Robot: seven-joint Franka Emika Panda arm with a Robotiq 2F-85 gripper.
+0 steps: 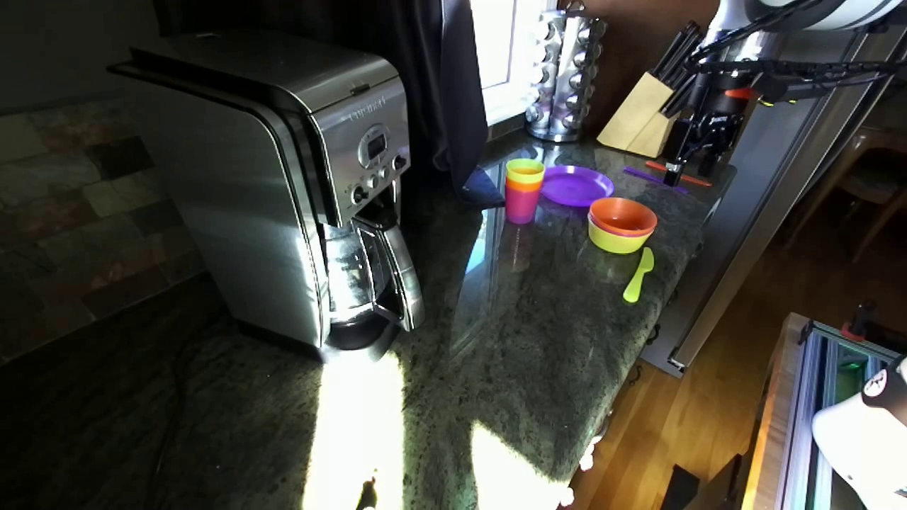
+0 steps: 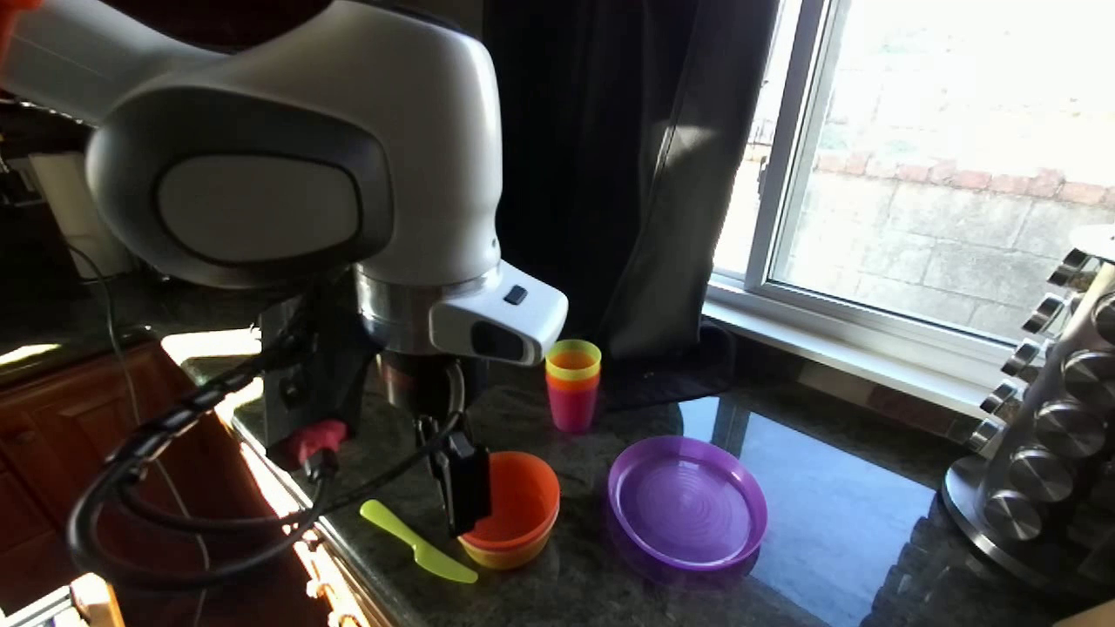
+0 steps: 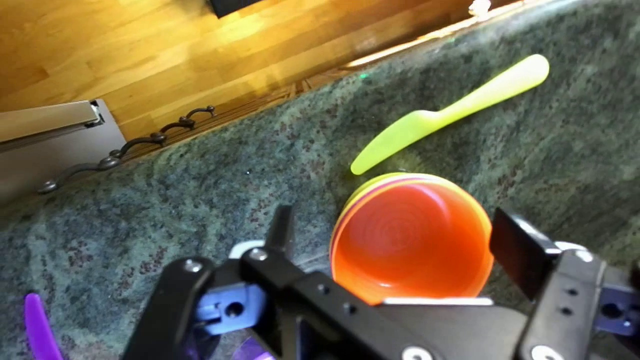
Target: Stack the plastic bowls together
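Note:
The plastic bowls stand nested in one stack on the dark counter. The orange bowl (image 1: 623,214) is on top, also in an exterior view (image 2: 520,496) and the wrist view (image 3: 405,235). A thin pink-purple rim (image 3: 356,201) shows under it; I cannot tell how many purple bowls it is. The lime green bowl (image 1: 618,244) is at the bottom. My gripper (image 1: 689,168) is open and empty, above the counter. In an exterior view it (image 2: 468,492) covers part of the stack. In the wrist view the stack lies between the open fingers (image 3: 400,235).
A lime knife (image 1: 640,276) lies beside the stack near the counter's front edge. A purple plate (image 1: 575,185) and nested cups (image 1: 523,191) stand behind. A purple utensil (image 1: 653,179) and a red-orange one (image 1: 679,174) lie near the knife block (image 1: 638,117). A spice rack (image 1: 563,78) and coffee maker (image 1: 283,177) stand around.

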